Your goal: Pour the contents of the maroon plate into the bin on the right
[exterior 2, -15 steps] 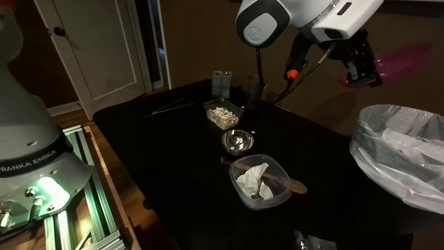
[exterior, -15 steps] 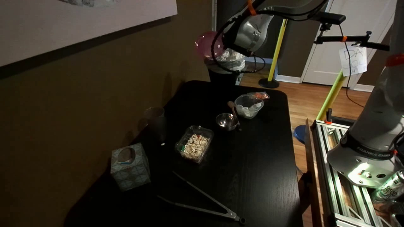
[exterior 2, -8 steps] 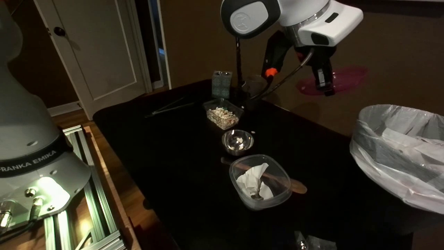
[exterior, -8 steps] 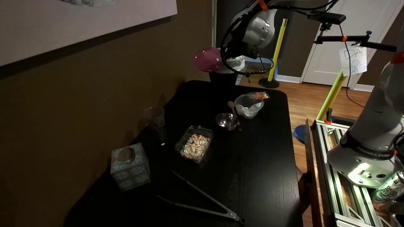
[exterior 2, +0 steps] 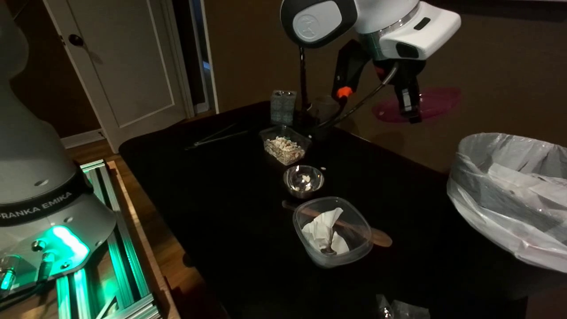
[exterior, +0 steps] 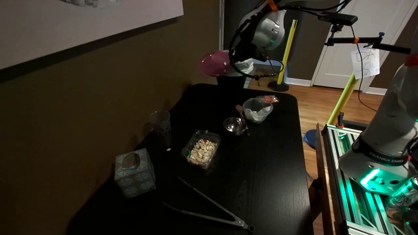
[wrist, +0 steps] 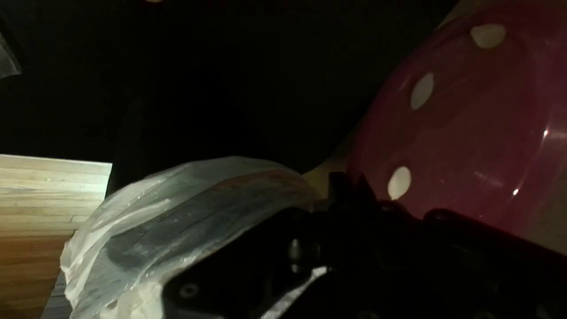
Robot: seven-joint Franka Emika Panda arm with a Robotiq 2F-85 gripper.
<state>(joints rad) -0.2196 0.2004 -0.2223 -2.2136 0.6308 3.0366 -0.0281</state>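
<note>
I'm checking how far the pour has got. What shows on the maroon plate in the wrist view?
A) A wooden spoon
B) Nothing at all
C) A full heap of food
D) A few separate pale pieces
D: in the wrist view, three pale pieces show, apart from one another, against the maroon plate.

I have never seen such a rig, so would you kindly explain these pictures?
The machine is a white robot arm. The two wide views come from cameras outside it, the dark close-up from one on its wrist. Its jaws are shut on the edge of a glossy round maroon plate, tilted in the air, bearing a few pale flakes. A dark round wastebasket with a whitish plastic liner stands nearby. The black tabletop carries, among other things, a clear rectangular container, a small shiny bowl and silvery tongs.
</note>
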